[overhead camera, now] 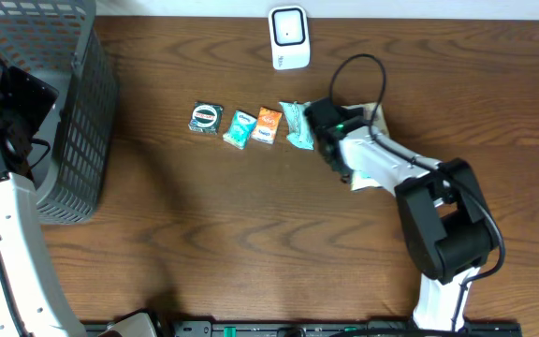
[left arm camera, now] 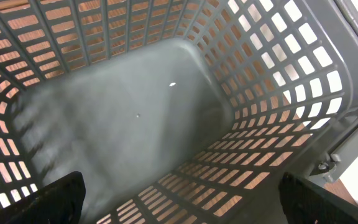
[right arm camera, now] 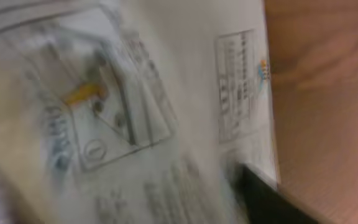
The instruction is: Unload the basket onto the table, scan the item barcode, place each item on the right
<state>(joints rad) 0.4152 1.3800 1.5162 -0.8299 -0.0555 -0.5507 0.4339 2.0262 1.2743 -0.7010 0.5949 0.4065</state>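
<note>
A white packet with grey print and a small orange mark fills the blurred right wrist view, very close to the camera. One dark finger lies along its lower right edge; the other is hidden. From overhead, my right gripper sits low on the table just right of a row of small packets, with a pale packet corner showing behind the arm. The white scanner stands at the table's back edge. My left gripper hangs open and empty over the grey basket.
A dark round-label packet, a teal packet, an orange packet and a light blue packet lie in a row. The grey basket stands at the left edge. A black cable loops above the right arm.
</note>
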